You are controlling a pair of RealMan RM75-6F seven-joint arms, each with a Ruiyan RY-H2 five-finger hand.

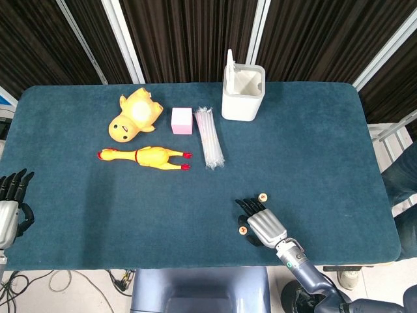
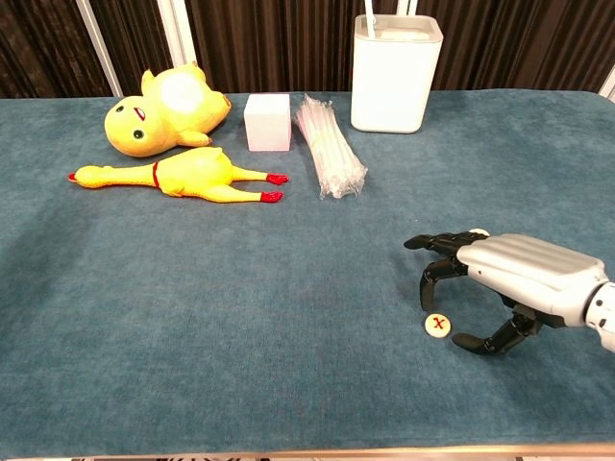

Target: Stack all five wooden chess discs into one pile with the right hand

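A wooden disc with a red mark [image 2: 438, 325] [image 1: 242, 229] lies flat on the blue cloth near the front edge. Another wooden disc [image 1: 263, 196] [image 2: 477, 232] sits just beyond my right hand, mostly hidden by it in the chest view. My right hand [image 2: 500, 279] [image 1: 262, 224] hovers low over the cloth, fingers spread and curved down, thumb to the right of the marked disc, holding nothing. My left hand [image 1: 10, 208] is held up at the table's left front corner, fingers apart and empty. No other discs show.
A yellow duck plush [image 1: 133, 114], a rubber chicken [image 1: 146, 156], a pink-white cube [image 1: 182, 120], a bundle of straws [image 1: 210, 137] and a white bin [image 1: 243, 91] stand across the far half of the table [image 1: 85, 208].
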